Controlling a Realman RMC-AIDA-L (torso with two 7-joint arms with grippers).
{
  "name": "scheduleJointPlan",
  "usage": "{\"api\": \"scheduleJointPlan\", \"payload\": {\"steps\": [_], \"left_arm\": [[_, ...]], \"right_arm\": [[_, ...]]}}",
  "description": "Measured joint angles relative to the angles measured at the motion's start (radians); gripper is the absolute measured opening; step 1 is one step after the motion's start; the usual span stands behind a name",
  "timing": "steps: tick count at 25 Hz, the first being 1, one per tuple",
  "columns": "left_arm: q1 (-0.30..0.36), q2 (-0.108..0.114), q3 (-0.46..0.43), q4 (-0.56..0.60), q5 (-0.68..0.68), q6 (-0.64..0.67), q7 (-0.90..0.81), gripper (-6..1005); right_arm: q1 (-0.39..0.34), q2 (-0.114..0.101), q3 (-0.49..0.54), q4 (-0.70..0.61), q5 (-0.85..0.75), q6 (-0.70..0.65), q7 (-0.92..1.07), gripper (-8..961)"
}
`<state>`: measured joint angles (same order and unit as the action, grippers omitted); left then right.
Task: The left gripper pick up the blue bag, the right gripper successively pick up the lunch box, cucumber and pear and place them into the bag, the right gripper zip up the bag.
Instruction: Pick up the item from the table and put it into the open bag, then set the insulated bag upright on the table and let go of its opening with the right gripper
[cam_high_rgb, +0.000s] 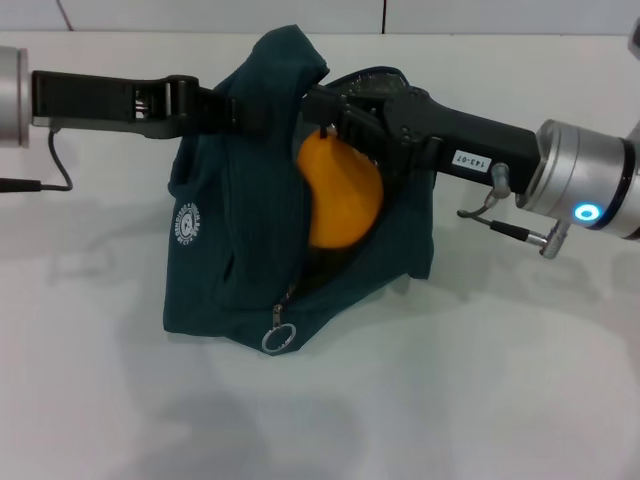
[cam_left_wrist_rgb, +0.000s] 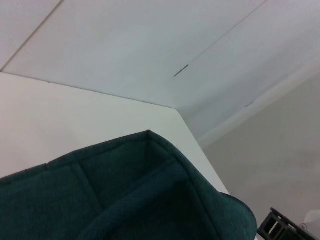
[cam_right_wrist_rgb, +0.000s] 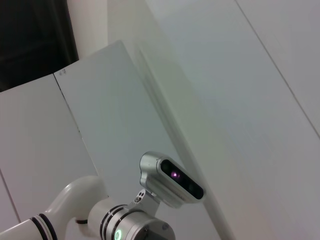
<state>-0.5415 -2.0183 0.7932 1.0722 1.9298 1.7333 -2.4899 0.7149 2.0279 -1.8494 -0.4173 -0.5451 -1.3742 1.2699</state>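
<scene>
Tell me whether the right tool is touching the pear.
Touching. In the head view the right tool grips the top of the pear, which hangs from it at the mouth of the blue bag, no gap between them.

On my head view I see the dark teal-green fabric bag (cam_high_rgb: 225, 270) with a round white logo (cam_high_rgb: 186, 222) and a silver ring zipper pull (cam_high_rgb: 279, 338). The smooth orange-yellow pear (cam_high_rgb: 340, 195) shows bright against it. The left hand (cam_high_rgb: 235, 108) and the right hand (cam_high_rgb: 335, 115) are both black, on silver arms; the right arm has a silver wrist with a small white label (cam_high_rgb: 468, 159) and a blue light. The desk (cam_high_rgb: 480, 400) is plain white.
</scene>
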Motion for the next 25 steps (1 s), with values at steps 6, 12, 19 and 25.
{"api": "scheduleJointPlan", "payload": {"steps": [6,12,19,25], "left_arm": [[-0.001,0.001,0.0,0.0,0.0,0.0,0.003,42],[-0.003,0.001,0.0,0.0,0.0,0.0,0.005,42],[-0.001,0.001,0.0,0.0,0.0,0.001,0.004,42],[0.007,0.001,-0.002,0.0,0.0,0.006,0.006,42]], "right_arm": [[-0.009,0.0,-0.004,-0.027,0.0,0.001,-0.005,48],[-0.019,0.0,-0.008,-0.033,0.005,0.013,0.0,81],[-0.076,-0.003,0.015,-0.035,0.082,-0.032,0.001,268],[-0.251,-0.016,0.15,0.025,0.164,-0.049,0.188,569]]}}
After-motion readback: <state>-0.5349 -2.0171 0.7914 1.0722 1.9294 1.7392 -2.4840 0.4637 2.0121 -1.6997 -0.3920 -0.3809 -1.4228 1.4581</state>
